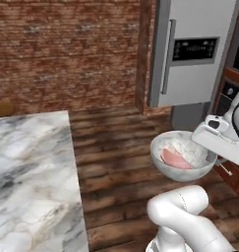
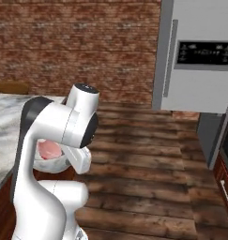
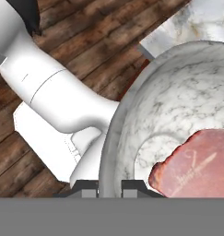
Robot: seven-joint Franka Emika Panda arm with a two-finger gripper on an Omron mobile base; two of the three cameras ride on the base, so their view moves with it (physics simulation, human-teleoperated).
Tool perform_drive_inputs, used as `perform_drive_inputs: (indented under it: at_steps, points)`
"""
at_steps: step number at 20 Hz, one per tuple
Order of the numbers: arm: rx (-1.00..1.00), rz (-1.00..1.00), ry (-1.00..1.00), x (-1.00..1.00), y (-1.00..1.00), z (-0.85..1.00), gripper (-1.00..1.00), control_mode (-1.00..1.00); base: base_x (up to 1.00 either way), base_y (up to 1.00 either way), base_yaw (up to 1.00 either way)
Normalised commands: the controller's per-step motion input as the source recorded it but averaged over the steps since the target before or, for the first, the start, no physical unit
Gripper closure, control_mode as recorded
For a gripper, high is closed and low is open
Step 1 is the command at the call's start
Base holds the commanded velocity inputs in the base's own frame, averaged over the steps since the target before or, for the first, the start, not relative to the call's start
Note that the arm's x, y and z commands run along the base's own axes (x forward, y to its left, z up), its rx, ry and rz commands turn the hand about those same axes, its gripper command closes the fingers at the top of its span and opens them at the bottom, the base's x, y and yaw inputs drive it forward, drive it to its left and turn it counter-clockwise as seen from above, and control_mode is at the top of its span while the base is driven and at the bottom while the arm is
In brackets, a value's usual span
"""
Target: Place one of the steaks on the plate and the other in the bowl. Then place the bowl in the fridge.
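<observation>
Speckled bowl [image 1: 182,156] aloft, 1 steak [image 1: 174,158] inside; fridge [image 1: 190,51] seemingly shut.

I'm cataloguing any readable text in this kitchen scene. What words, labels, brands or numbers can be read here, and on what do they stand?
Nothing can be read.
Dispenser panel on the fridge door: rows of small pale marks, too blurred to read.
Bowl, steak in it, and marble counter: no text, only veining and marbling.

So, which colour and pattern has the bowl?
The bowl is whitish-grey with darker marble-like veins, best seen in the hand view.
</observation>
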Motion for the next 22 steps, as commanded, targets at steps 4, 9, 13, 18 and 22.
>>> perform_drive_inputs:
  at_steps: [4, 9, 13, 18, 22]
  points:
    - [0.0, 0.0, 0.0, 0.0, 0.0, 0.0, 1.0, 1.0, 0.99, 0.0, 0.0]
    - [0.0, 0.0, 0.0, 0.0, 0.0, 0.0, 1.0, 1.0, 0.75, 0.0, 0.0]
    - [0.0, 0.0, 0.0, 0.0, 0.0, 0.0, 1.0, 1.0, 0.61, 0.04, 0.0]
    - [0.0, 0.0, 0.0, 0.0, 0.0, 0.0, 1.0, 1.0, 0.53, 0.17, 0.0]
    - [0.0, 0.0, 0.0, 0.0, 0.0, 0.0, 1.0, 1.0, 0.41, 0.47, 0.01]
